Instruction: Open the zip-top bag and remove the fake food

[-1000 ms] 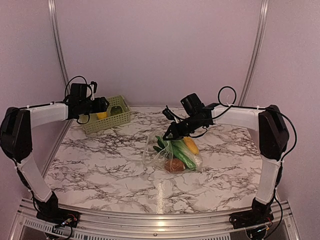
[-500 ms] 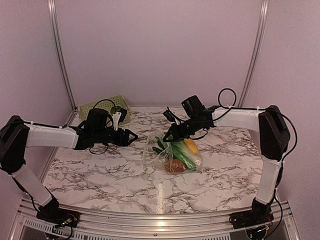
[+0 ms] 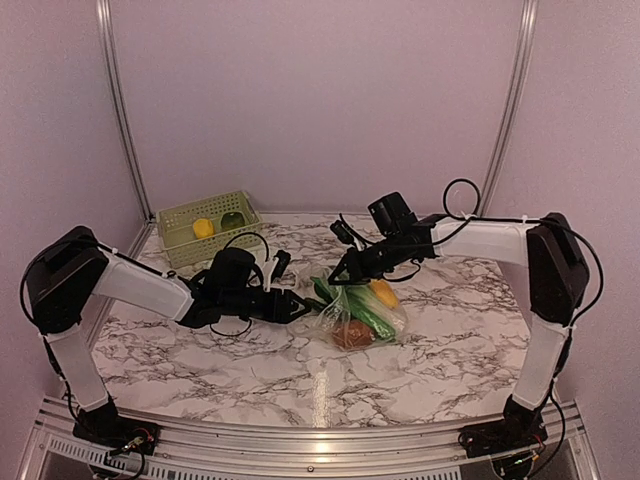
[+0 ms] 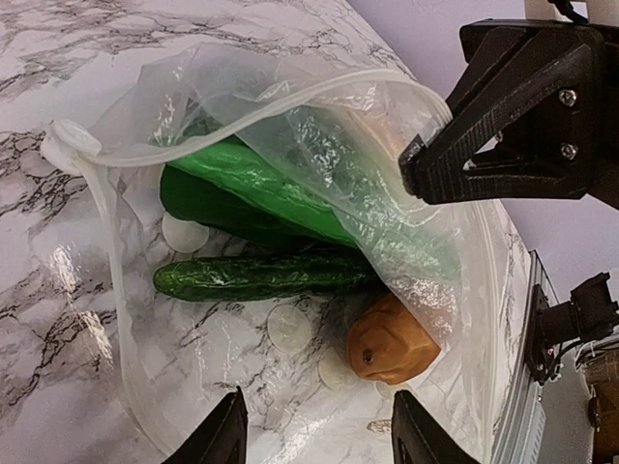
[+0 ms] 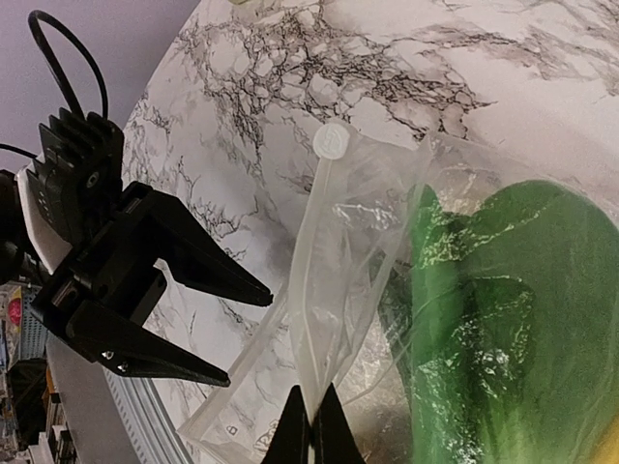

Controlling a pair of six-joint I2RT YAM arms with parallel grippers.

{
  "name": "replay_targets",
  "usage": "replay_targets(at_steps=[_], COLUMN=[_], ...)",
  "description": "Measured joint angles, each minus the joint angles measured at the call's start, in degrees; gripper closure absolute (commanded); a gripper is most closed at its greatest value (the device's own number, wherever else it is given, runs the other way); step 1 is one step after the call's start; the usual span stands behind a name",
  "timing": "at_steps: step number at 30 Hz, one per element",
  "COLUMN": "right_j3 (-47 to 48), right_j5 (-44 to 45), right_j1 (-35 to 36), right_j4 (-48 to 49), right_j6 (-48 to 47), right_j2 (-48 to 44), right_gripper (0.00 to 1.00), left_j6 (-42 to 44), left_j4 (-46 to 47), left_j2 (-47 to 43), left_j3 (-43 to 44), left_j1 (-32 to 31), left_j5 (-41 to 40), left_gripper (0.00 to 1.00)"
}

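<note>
The clear zip-top bag (image 3: 352, 312) lies mid-table with its mouth open toward the left. Inside it are a dark cucumber (image 4: 261, 275), a green leafy vegetable (image 4: 256, 184) and a brown potato (image 4: 392, 340); a yellow piece (image 3: 382, 292) shows in the top view. My right gripper (image 5: 311, 433) is shut on the bag's upper rim and holds it lifted. My left gripper (image 4: 314, 440) is open and empty at the bag's mouth, its fingertips (image 4: 224, 440) just at the lower plastic sheet, short of the potato.
A light green lattice basket (image 3: 172, 240) stands at the back left with a yellow piece (image 3: 203, 228) and a green piece (image 3: 232, 220) in it. The bag's white zip slider (image 5: 336, 142) sits at the far end of the rim.
My left arm has swung from over the basket, down and right across the table, to the bag's mouth. My right gripper has stayed shut on the bag's rim, shifting only slightly.
</note>
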Motion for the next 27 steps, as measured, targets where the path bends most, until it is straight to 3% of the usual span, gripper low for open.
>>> replay_targets(at_steps=[17, 27], right_j3=[-4.13, -4.13], right_j5=[0.00, -0.02], right_j1=[0.00, 0.00], right_j4=[2.38, 2.82], right_j6=[0.24, 0.44], right_j2=[-1.66, -1.70], right_gripper=[1.00, 1.00], left_j6=[-18.47, -26.10], left_j4=[4.22, 2.03], left_j2=[10.75, 11.41], left_j3=[7.32, 8.68], left_j1=[-1.73, -1.73], left_j5=[-8.50, -14.56], left_gripper=[0.51, 0.50])
